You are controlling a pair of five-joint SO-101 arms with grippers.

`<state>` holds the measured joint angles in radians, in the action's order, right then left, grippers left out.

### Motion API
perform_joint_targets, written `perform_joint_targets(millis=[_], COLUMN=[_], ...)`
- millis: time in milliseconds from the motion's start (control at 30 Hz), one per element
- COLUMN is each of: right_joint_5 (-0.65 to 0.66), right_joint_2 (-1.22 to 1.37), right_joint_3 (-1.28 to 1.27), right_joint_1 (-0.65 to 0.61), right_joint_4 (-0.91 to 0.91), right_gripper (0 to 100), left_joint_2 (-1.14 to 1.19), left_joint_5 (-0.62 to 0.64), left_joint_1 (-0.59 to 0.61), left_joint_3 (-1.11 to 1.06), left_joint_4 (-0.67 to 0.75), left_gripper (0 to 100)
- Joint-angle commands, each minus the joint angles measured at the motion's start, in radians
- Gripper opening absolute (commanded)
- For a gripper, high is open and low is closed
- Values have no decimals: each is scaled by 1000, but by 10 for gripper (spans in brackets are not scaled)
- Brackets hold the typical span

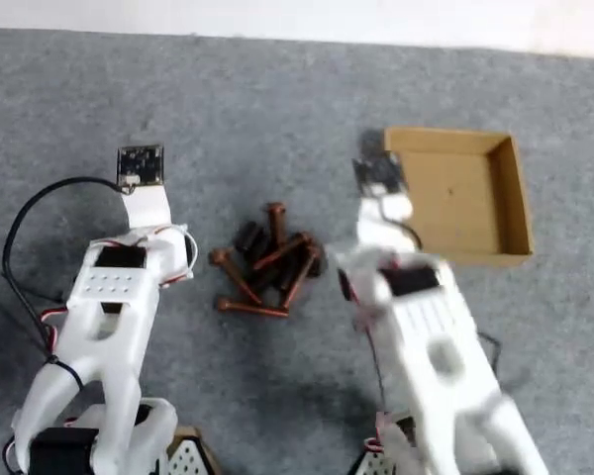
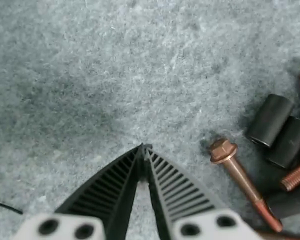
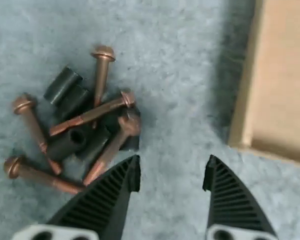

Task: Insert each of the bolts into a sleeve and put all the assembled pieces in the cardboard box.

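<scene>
The right tool (image 3: 172,171), spread apart beside the tangled bolts (image 3: 92,114), may snag two and scatter sleeves (image 3: 62,85); the left tool (image 2: 143,148) is pressed together.

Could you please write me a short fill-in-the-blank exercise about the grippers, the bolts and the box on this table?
1. The left gripper has its jaws ___.
2. The right gripper has its jaws ___.
3. The cardboard box is ___.
4. In the high view, the pile of bolts and sleeves lies ___ the two arms.

Missing words: shut; open; empty; between.
</scene>
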<state>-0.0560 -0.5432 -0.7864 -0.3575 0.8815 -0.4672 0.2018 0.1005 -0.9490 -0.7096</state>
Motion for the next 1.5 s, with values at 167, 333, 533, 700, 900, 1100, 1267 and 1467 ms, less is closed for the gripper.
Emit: perform_joint_targets(millis=[167, 333, 533, 700, 900, 1100, 1267, 1467], right_joint_5=[-8, -8, -9, -9, -9, -2, 0, -6], right_joint_2=[562, 601, 605, 601, 608, 682, 823, 825], right_joint_3=[392, 407, 407, 394, 386, 389, 407, 437], right_joint_1=[-31, -67, -140, -197, -223, -189, -136, -124], right_joint_4=[-24, -22, -22, -22, -27, -81, -77, -71], right_gripper=[202, 202, 202, 202, 202, 202, 202, 202], left_joint_2=[2, 2, 2, 2, 2, 2, 2, 2], left_joint_5=[11, 11, 11, 11, 11, 11, 11, 9], left_joint_1=[-8, -10, -10, -10, -8, -8, -8, -8], left_joint_3=[10, 10, 10, 10, 10, 10, 10, 10], left_joint_4=[17, 17, 17, 17, 17, 17, 17, 17], left_gripper=[11, 11, 11, 11, 11, 11, 11, 11])
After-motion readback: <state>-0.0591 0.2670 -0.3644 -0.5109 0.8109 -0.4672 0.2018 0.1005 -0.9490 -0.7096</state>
